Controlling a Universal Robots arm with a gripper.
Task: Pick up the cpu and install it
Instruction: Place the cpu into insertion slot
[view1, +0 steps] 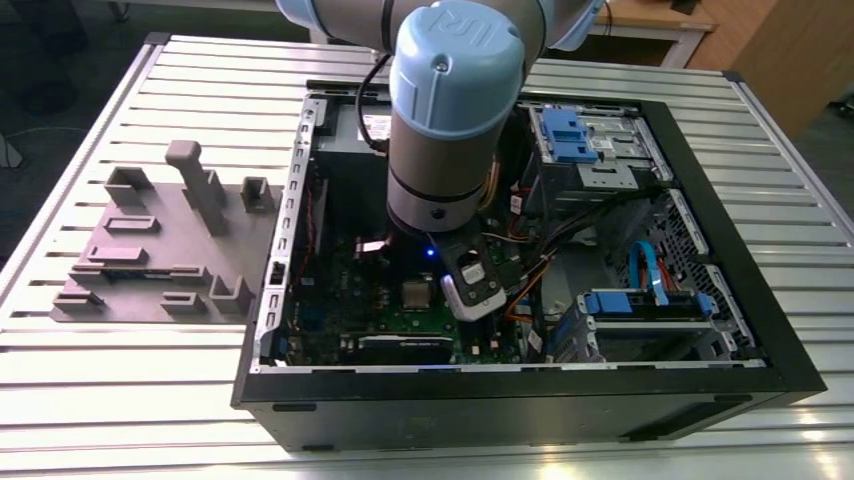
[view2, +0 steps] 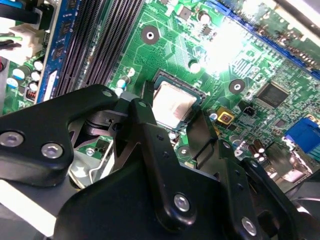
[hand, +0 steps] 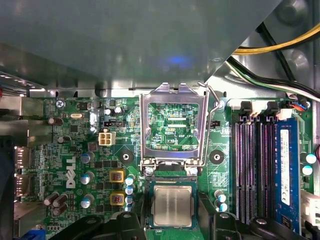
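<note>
Exterior view: an open black PC case (view1: 534, 412) lies flat on a slatted metal table (view1: 134, 400). A mauve-grey plastic tray (view1: 134, 265) w/ raised blocks sits on the table just beside the case, on the exterior view's left. The grey-and-blue robot arm (view1: 447, 120) reaches down into the case. Its gripper (view1: 470, 290) hangs low over the green motherboard (view1: 347, 320), near the case's middle.

The cpu (view1: 418, 293), a small silver square, lies flat on the board, just beside the gripper twd the exterior view's left. In both wrist views the cpu (hand: 172, 205) (view2: 172, 102) sits square in its socket, shiny top up. The metal socket frame (hand: 145, 127) is swung open, clear of the chip, and its wire lever (hand: 212, 100) is raised too.

The gripper (hand: 172, 225) (view2: 170, 117) is spread. Its black fingers (hand: 122, 221) (view2: 150, 142) stand apart, one each side of the socket, w/ nothing pinched btwn them. They look just clear of the chip, though contact w/ the socket edge is hard to judge.

Black memory slots (hand: 250, 165) and a blue memory stick (hand: 285, 160) run alongside the socket. Yellow, black and white cables (hand: 280, 45) pass beyond the board's edge.
</note>
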